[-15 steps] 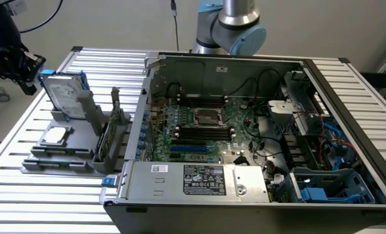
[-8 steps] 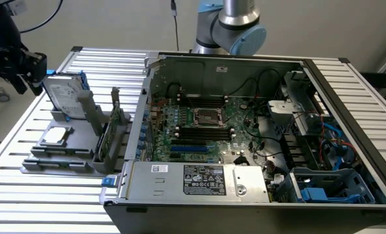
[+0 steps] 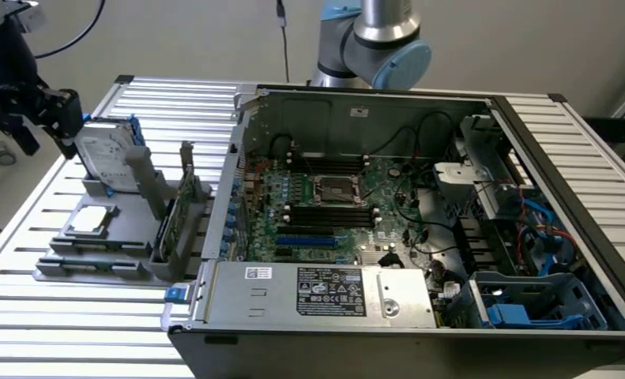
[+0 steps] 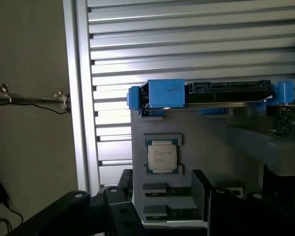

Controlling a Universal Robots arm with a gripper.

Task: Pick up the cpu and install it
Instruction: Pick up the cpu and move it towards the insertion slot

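The cpu (image 3: 88,221) lies unpicked in its tray (image 3: 133,254) at the left. The tool (image 3: 44,136) hovers at the far left, spread and empty. The socket (image 3: 333,190) appears vacant.

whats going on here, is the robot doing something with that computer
A robot arm's gripper hangs over the table on the exterior view's left, jaws apart and holding nothing. The cpu lies flat in a grey holder tray just below it, next to a hard drive standing in a blue bracket. The computer case lies open beside the tray, and the cpu is not yet in the motherboard socket.
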